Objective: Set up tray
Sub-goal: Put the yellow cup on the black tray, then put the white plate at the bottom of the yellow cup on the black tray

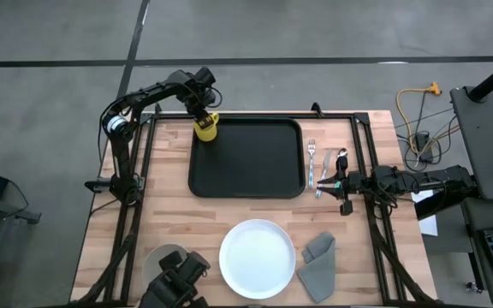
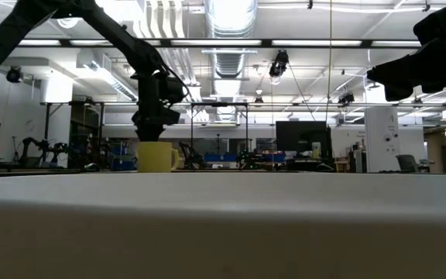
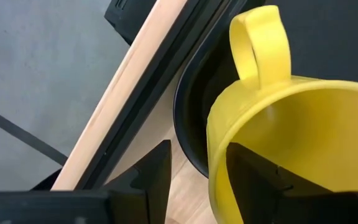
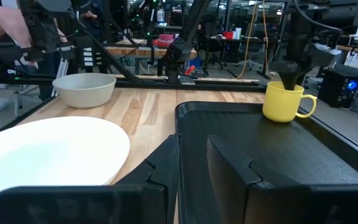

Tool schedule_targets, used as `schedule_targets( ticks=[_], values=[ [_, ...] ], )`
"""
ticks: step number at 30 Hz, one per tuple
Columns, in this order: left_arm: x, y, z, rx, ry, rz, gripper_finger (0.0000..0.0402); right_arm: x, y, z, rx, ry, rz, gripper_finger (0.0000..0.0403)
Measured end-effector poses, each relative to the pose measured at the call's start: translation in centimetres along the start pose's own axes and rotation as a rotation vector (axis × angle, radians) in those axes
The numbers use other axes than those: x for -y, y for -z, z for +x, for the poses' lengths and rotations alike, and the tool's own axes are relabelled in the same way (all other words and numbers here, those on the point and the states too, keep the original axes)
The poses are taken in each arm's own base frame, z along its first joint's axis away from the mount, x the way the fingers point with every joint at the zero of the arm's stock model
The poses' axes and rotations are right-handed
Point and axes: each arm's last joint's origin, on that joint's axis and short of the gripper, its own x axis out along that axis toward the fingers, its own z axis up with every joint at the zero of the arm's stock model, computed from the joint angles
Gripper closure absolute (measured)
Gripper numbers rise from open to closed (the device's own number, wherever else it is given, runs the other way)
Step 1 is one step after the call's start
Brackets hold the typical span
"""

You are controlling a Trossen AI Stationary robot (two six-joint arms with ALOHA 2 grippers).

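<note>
Tray (image 1: 246,158): large flat black rectangular one, rounded corners, low raised rim, sits on the light wooden slat table (image 1: 178,222), toward the far half, long side running across. Everything below placed relative to it. Bright yellow ceramic mug with a loop handle (image 1: 205,127) stands upright on the tray's far-left corner, just inside the rim. Left gripper (image 1: 202,115) is directly over the mug; left wrist view shows its dark fingers (image 3: 151,174) straddling the mug wall, one outside, one inside the cup, opening around the wall. Silver metal fork (image 1: 311,161) and metal knife (image 1: 321,178) lie on bare wood just beside the tray's right edge, apart from the rim. Right gripper (image 1: 339,183) hovers well above the table at the tray's right side, next to the cutlery, pointing across the tray; fingers apart with a narrow gap, nothing between them. Round white plate (image 1: 258,258) is on the wood at the tray's near side. Folded grey cloth napkin (image 1: 318,265) lies right of the plate. Pale round bowl (image 1: 165,259) is off the tray's near-left corner, partly hidden by dark hardware.
</note>
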Motion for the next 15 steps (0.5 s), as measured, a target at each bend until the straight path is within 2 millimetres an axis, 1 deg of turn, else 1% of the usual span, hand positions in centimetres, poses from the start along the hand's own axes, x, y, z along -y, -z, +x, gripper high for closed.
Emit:
schedule_targets(
  ticks=[7,15],
  values=[
    [0.3,0.4,-1.2,0.004,-0.002,0.000,0.0267,0.0,0.0,0.0,0.000,0.000,0.000,0.0326],
    [1.2,0.6,-3.6,0.057,-0.010,0.000,0.0267,0.0,0.0,0.0,0.000,0.000,0.000,0.0335]
  ],
)
